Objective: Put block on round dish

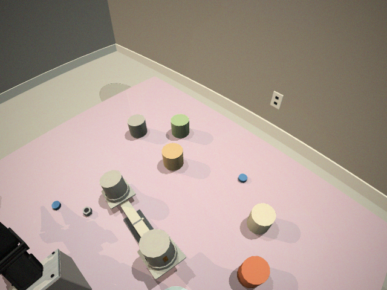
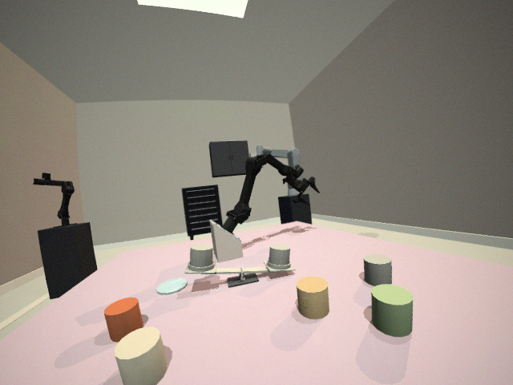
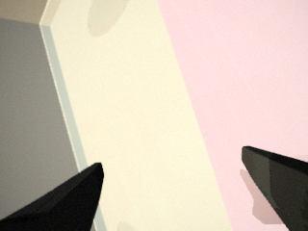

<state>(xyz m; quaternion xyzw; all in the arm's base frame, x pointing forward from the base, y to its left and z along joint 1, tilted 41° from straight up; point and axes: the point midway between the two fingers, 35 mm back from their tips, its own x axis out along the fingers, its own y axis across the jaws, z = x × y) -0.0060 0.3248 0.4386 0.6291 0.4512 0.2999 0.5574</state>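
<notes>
Two identical grey cups stand upright on the end plates of the balance [image 1: 132,215] [image 2: 229,270]. One cup [image 1: 114,186] [image 2: 279,257] is on the far end in the top view. The other cup [image 1: 157,247] [image 2: 200,257], with a small orange mark, is on the end nearer the dish. In the exterior view the dish-side end sits slightly lower in the picture; I cannot tell the true tilt. No block shows. The pale round dish [image 1: 176,287] [image 2: 171,286] has nothing on it. My gripper [image 2: 313,196] [image 3: 172,161] is open and empty, high up and away from both cups.
An orange-red cylinder [image 1: 253,272] [image 2: 124,318], a cream one [image 1: 261,218] [image 2: 141,356], a yellow-orange one [image 1: 172,156] [image 2: 313,297], a green one [image 1: 179,125] [image 2: 392,310] and a dark grey one [image 1: 137,125] [image 2: 377,269] stand around. Blue discs [image 1: 56,205] [image 1: 242,177] and a nut [image 1: 87,211] lie flat.
</notes>
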